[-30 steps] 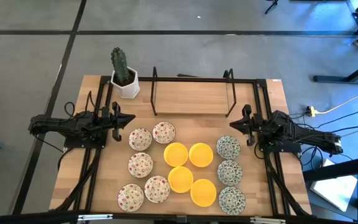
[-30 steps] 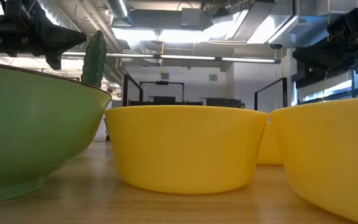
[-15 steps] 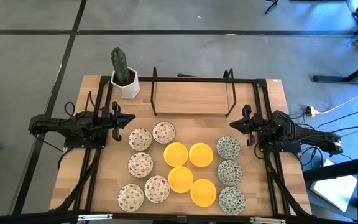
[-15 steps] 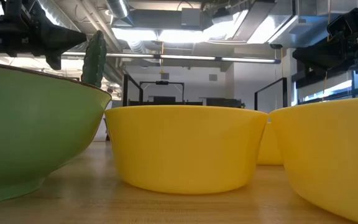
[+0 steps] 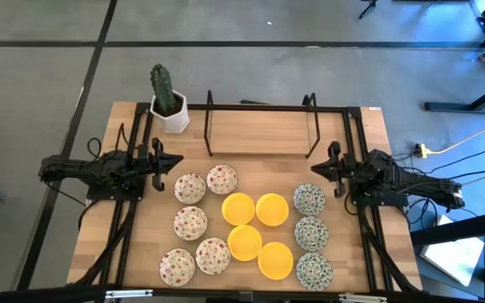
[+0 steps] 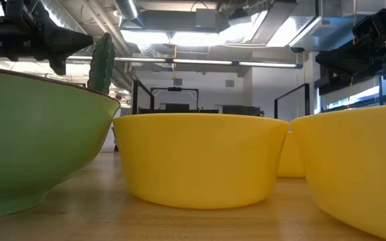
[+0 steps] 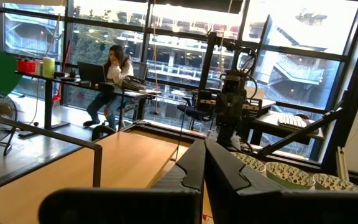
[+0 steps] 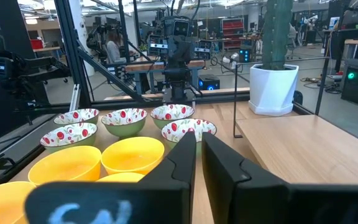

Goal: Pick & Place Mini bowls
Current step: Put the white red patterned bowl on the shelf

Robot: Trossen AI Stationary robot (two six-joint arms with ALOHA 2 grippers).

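The mini bowls stand upright on the wooden table (image 5: 259, 135) in three clusters. Several white ones with red speckles (image 5: 190, 222) are on the left, several plain yellow ones (image 5: 244, 241) are in the middle, and three with a blue-green pattern (image 5: 311, 233) are on the right. My left gripper (image 5: 180, 160) hovers shut at the table's left side, pointing toward the right, above and behind the red-speckled bowls. My right gripper (image 5: 313, 169) hovers at the right side, pointing left, its fingers (image 8: 188, 146) all but together. Neither touches a bowl.
A white pot with a cactus (image 5: 169, 114) stands at the far left corner. A black wire rack (image 5: 262, 126) spans the far middle. Black frame rails (image 5: 135, 202) run along both sides. Beyond the table, a person (image 7: 112, 71) sits at a desk.
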